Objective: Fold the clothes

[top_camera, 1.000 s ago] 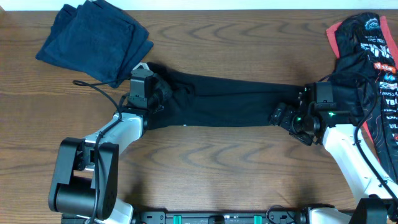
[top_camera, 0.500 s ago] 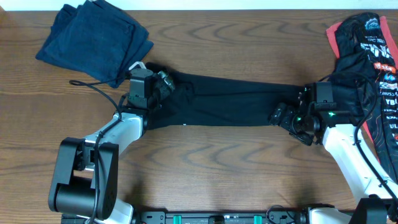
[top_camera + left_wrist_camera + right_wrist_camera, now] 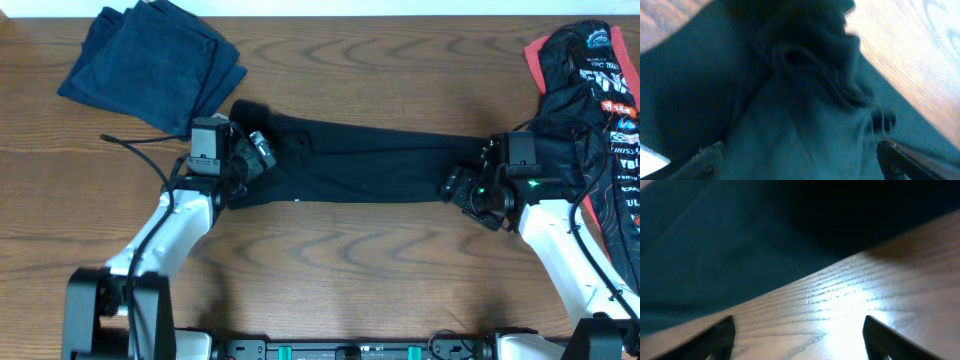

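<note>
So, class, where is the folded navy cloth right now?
Overhead view: the folded navy cloth lies at the far left, just beyond the left end of the black shirt.

The left gripper (image 3: 800,150) stands wide, its two fingers (image 3: 907,161) showing only as tips at the near left and near right corners, with nothing clasped between them. Under and between them lies a dark garment (image 3: 790,125) that fills most of the view. It is bunched into soft folds and a small hollow toward the far middle. Wood-grain tabletop (image 3: 920,60) shows bare along the far right, and a sliver at the far left.
</note>
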Available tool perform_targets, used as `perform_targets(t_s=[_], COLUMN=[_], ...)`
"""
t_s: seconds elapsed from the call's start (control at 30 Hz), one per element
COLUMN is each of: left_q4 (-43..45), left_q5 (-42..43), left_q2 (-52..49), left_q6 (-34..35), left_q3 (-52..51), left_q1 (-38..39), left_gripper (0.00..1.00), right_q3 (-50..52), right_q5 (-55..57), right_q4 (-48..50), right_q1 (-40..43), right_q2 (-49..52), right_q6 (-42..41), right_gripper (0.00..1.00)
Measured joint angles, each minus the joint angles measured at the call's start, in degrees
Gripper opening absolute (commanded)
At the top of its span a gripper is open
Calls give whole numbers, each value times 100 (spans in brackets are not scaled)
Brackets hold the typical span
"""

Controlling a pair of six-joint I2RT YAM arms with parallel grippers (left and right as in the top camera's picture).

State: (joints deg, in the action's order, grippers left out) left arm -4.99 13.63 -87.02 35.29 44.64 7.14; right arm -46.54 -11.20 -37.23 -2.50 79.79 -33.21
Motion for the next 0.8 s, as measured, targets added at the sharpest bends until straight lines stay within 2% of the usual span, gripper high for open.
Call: perform_targets(t_s=[0.13,0.23,0.37,0.5,0.8], left_q4=[-321,-492,-529,-535,-514], left_q5=[144,210,258,275,339], left_q2=[76,9,-219,-553,-977], left_q6=[-190,-271,-372,-538,-647], left_q3=[9,9,9,9,118], left_q1=[114,166,166,166,122], left_gripper=[54,47,32,30,29], right_q3=[13,13,15,17,0], right_q5=[107,221,313,356,184], right_q4=[208,481,944,1379,1458], right_q1=[0,2,2,13,448], right_q2=[96,308,761,1294,1620], right_q6=[-42,-48,-46,-61,-63], right_gripper=[29,22,11,5,2])
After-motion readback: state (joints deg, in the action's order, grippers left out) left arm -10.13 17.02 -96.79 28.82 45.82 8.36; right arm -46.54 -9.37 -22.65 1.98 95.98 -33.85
